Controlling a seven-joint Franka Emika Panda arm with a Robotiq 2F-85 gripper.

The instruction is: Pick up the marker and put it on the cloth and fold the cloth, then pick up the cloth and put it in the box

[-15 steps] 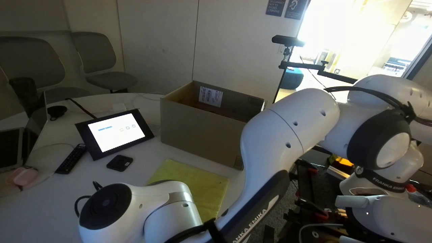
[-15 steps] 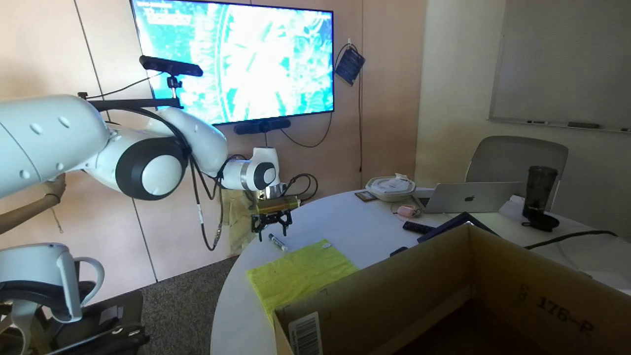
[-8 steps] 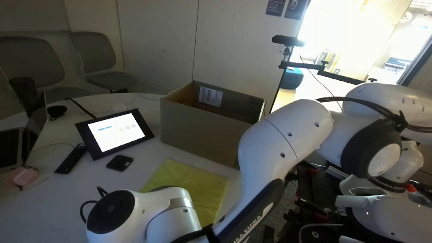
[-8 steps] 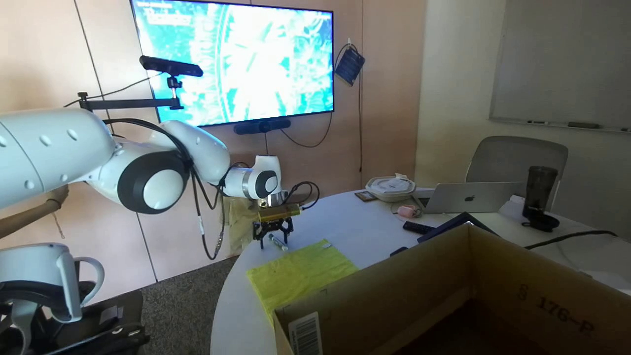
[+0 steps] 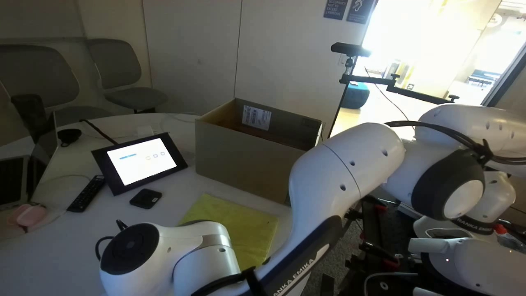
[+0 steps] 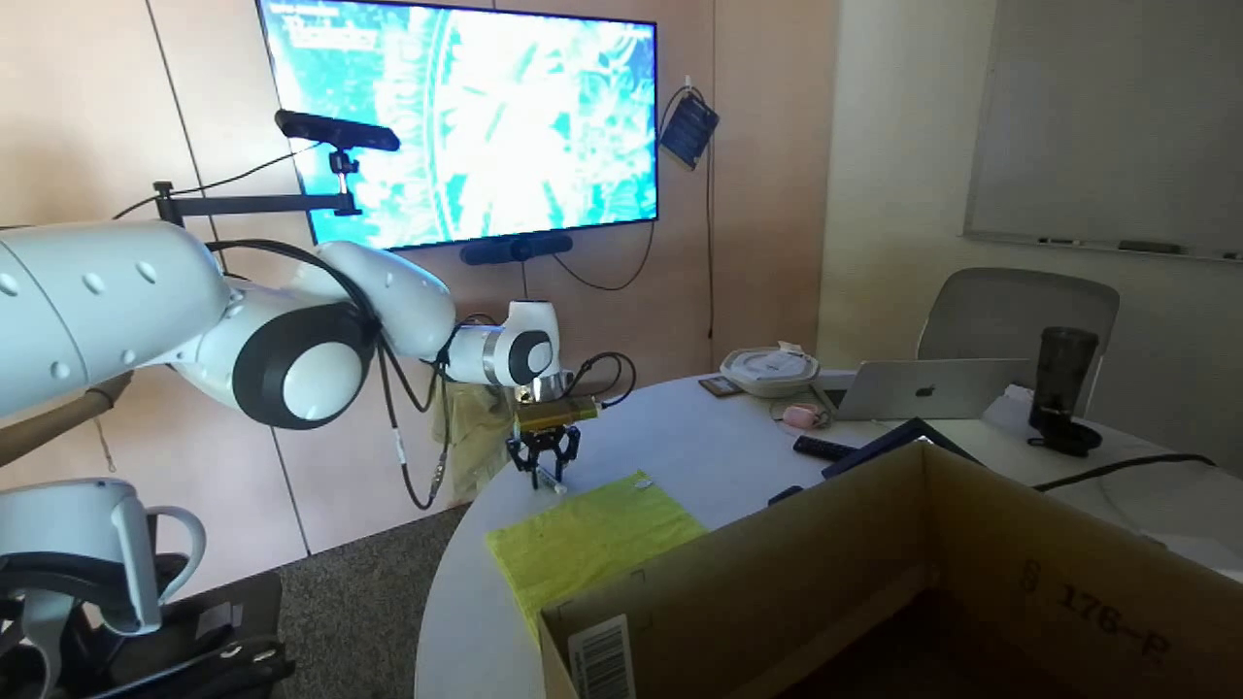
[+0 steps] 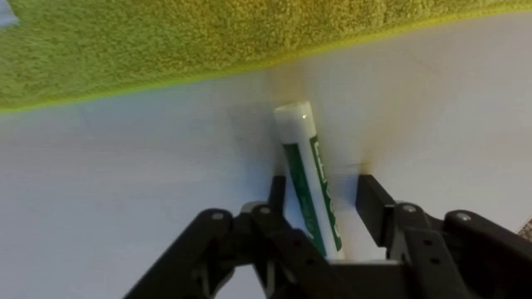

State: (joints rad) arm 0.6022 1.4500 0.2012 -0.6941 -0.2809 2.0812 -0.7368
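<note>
The marker (image 7: 314, 187), white with green label stripes, lies on the table between the two fingers of my gripper (image 7: 321, 185) in the wrist view. Table surface shows on each side of it, so neither the near finger pad (image 7: 368, 199) nor its opposite touches it. My jaws are partly open; the marker's lower end is hidden behind the gripper body. Just past its white tip lies the cloth (image 7: 166, 45), yellow-green and spread flat, also in both exterior views. Beyond the cloth stands the open cardboard box (image 5: 242, 160). In an exterior view the gripper (image 6: 547, 478) points down at the tabletop.
The round table's edge (image 6: 432, 602) runs close to the cloth and gripper. A tablet (image 5: 141, 160), a remote (image 5: 86, 193) and a small black device (image 5: 146, 198) lie near the box. Farther off are a laptop (image 6: 932, 388) and a dark tumbler (image 6: 1063, 374).
My arm has come down, bringing the gripper to the table around the marker. The fingers have moved from wide apart to closer together. Cloth and box have stayed in place.
</note>
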